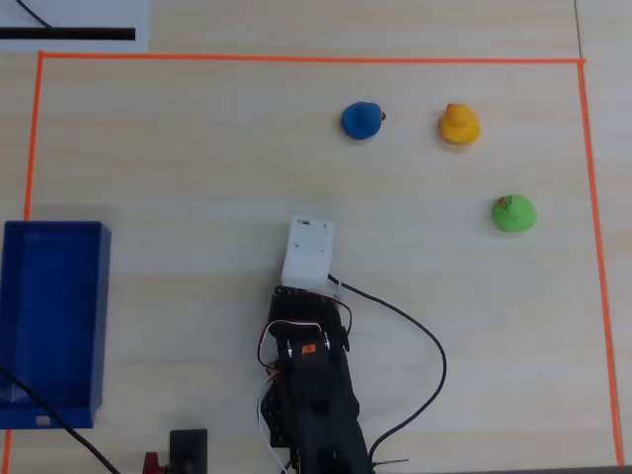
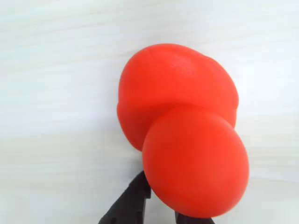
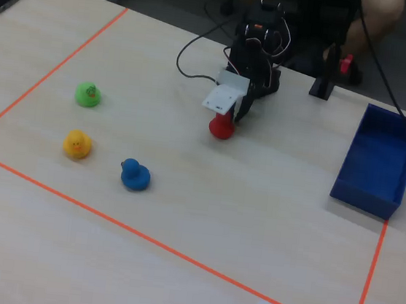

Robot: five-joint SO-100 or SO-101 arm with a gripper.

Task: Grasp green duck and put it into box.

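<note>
Green duck [image 1: 513, 213] sits at the right of your overhead view, below the yellow duck [image 1: 459, 124], well apart from the gripper [image 3: 231, 115]. Your jaws are right by a red duck [image 2: 184, 126]; whether they grip it, you cannot tell. Box [image 1: 51, 326] sits far left.
</note>
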